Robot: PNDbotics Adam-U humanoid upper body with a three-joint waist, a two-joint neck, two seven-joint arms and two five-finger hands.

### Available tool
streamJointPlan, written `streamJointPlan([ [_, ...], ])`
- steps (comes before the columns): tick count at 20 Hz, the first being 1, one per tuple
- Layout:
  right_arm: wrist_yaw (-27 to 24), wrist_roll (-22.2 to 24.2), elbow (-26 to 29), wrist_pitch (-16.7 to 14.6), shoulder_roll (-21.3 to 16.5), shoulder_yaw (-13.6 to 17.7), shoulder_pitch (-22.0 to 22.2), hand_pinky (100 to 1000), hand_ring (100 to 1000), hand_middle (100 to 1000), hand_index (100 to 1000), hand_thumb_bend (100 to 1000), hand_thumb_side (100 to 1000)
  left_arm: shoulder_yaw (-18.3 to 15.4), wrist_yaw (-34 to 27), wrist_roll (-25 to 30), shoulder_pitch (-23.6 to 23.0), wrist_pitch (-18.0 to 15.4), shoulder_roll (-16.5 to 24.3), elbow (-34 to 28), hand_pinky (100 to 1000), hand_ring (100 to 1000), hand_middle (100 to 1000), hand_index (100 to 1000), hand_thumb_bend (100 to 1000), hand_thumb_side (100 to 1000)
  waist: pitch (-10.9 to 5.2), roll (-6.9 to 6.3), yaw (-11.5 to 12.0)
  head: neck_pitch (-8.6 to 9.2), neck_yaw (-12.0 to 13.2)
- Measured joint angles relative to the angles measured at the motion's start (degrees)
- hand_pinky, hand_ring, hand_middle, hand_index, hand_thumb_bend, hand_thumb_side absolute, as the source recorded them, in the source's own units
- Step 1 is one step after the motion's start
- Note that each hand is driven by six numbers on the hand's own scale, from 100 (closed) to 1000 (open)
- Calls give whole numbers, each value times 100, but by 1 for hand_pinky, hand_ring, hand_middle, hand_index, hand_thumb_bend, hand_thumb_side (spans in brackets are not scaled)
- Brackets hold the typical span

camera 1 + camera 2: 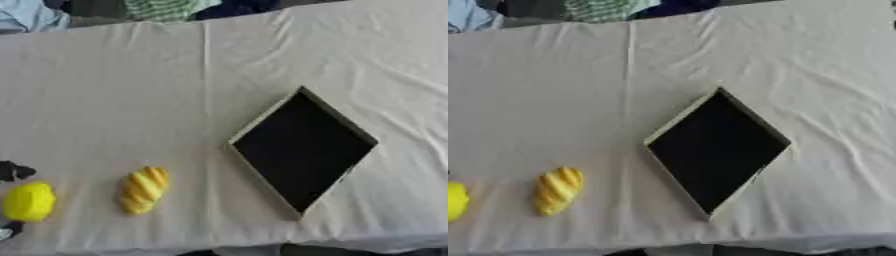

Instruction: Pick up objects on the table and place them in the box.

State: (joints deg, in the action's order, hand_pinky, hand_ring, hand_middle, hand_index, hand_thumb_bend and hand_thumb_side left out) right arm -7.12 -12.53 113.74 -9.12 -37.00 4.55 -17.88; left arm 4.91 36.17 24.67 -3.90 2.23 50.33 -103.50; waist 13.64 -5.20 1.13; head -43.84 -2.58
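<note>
Two items left of box [302, 150]: croissant [143, 190], lemon [29, 201].

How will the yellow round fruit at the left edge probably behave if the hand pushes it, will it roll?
The yellow lemon-like fruit looks rounded and smooth, so a push would likely roll it, perhaps off the near table edge. The wrinkled white cloth may slow it a little. The left hand's fingers show around it, so lifting seems safer than pushing.
</note>
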Motion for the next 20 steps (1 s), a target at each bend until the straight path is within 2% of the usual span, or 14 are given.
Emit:
streamJointPlan([
  [3,-5,-5,0,5,2,0,-12,918,825,704,843,100,571,76,-104,-30,61,-9,-18,93,777,721,639,794,247,100,10,-1,-10,0,3],
  [6,-7,-12,0,13,12,0,-26,918,823,704,843,100,572,120,-185,-111,101,-1,-44,142,690,608,509,656,151,100,13,-1,-26,0,9],
  [10,-8,-25,0,24,26,1,-26,917,823,704,842,100,571,101,-172,-359,136,41,-44,64,671,574,459,588,108,100,14,-1,-18,0,8],
  [13,-8,-33,0,24,26,1,-26,917,822,704,843,100,571,-28,-96,-602,247,61,-43,-329,667,560,461,577,100,100,13,-1,16,0,-15],
  [14,-8,-37,0,26,26,1,-26,917,822,704,843,100,571,-64,-47,-680,301,56,-37,-506,666,555,463,580,100,287,10,-1,21,0,-21],
  [15,-8,-40,0,26,26,1,-26,917,822,704,843,100,571,-91,-18,-769,392,30,-31,-657,666,552,462,580,100,100,2,-1,34,0,-30],
  [20,-8,-51,0,18,26,1,-23,916,822,704,843,100,571,-14,-148,-1369,1121,-428,197,-997,663,537,455,571,100,100,-59,-1,63,0,-43],
])
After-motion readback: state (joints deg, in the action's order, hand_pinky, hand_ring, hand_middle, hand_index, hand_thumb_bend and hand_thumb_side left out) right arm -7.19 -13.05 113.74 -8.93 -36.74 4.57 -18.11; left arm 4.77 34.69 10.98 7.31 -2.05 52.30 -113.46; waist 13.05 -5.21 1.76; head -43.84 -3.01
